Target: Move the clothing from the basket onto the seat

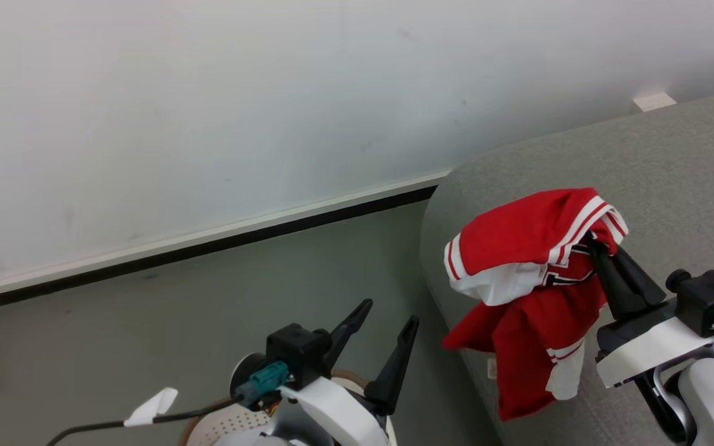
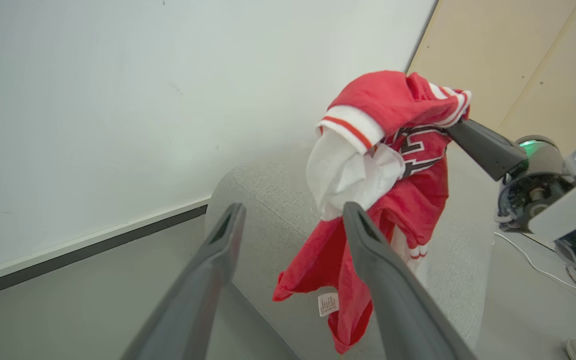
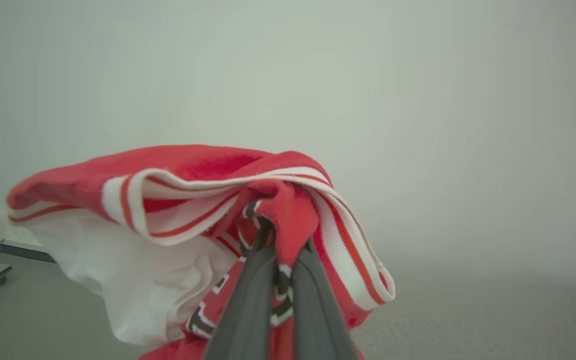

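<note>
The clothing [image 1: 530, 260] hangs over the seat [image 1: 673, 161], right of the basket [image 1: 227, 424].

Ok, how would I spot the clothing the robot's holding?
Find the big grey seat on the right. Above its rounded edge hangs the clothing, pinched in the right gripper. It's the bright red bundle with white stripes and black numerals.

Left gripper [image 1: 390, 311]: low centre of head view, fingers spread wide, empty, angled up and right. Right gripper [image 1: 594, 248]: higher, at right, fingers pressed together on a fold of the red jersey [image 1: 518, 235]; tips buried in cloth, probably fully closed. Pale forearms enter from the bottom edge.
</note>
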Controlling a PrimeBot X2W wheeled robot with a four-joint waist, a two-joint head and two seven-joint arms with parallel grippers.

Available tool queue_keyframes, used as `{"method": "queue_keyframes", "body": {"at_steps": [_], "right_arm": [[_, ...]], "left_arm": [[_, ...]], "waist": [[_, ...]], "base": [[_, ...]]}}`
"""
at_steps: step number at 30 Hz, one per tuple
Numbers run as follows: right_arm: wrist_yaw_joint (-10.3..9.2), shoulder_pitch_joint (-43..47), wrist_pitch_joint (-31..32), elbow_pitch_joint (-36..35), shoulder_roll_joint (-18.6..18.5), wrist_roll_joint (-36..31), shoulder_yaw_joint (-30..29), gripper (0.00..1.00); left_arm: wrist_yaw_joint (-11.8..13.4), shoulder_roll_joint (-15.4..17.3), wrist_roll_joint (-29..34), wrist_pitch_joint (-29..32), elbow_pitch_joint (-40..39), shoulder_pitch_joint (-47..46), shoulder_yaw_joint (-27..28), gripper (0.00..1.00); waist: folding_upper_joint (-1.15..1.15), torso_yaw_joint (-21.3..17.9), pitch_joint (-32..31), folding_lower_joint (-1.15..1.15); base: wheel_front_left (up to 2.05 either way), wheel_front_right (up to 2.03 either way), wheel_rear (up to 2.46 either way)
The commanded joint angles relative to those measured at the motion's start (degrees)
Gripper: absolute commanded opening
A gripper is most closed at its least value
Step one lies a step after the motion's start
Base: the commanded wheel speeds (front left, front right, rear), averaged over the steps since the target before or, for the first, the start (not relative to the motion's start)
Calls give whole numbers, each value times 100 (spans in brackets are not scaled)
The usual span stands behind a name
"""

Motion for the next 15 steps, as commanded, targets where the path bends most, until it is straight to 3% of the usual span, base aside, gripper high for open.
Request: {"method": "queue_keyframes", "body": {"at_steps": [1, 8, 15], "right_arm": [[-14, 66, -21, -33, -77, 24, -81, 0], [-14, 77, -11, -126, -216, 51, -307, 0], [-14, -141, -5, -235, -250, 147, -548, 0]], "left_arm": [[-17, 7, 31, -74, 23, -68, 9, 100], [-37, -23, 94, -110, 37, -197, -62, 100], [-74, -10, 235, -12, -24, -500, -166, 100]], "waist": [[0, -216, 70, 0], [0, -557, 252, 0], [0, -540, 692, 0]], "base": [[0, 0, 0], [0, 0, 0], [0, 0, 0]]}}
